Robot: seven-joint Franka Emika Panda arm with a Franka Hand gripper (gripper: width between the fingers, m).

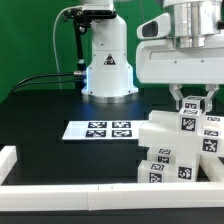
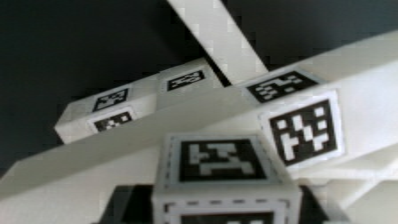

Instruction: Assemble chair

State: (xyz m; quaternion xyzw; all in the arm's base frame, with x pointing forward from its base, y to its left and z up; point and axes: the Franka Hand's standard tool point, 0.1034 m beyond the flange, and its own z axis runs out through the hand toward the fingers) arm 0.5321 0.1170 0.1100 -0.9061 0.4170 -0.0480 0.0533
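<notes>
The chair's loose white parts, each with black-and-white tags, lie crowded together at the exterior view's right [image 1: 180, 155]. My gripper [image 1: 191, 104] reaches down from above onto an upright tagged block [image 1: 190, 122] at the top of that pile. In the wrist view this block [image 2: 222, 160] fills the gap between my dark fingers [image 2: 135, 205], which press on both its sides; the gripper [image 2: 222, 208] is shut on it. Beyond it lie a tagged panel [image 2: 302, 125], a smaller tagged piece [image 2: 116, 108] and a long white bar [image 2: 217, 40].
The marker board [image 1: 98, 130] lies flat on the black table, to the exterior view's left of the pile. White border rails run along the front [image 1: 90, 195] and the left [image 1: 8, 158]. The arm's base [image 1: 107, 65] stands at the back.
</notes>
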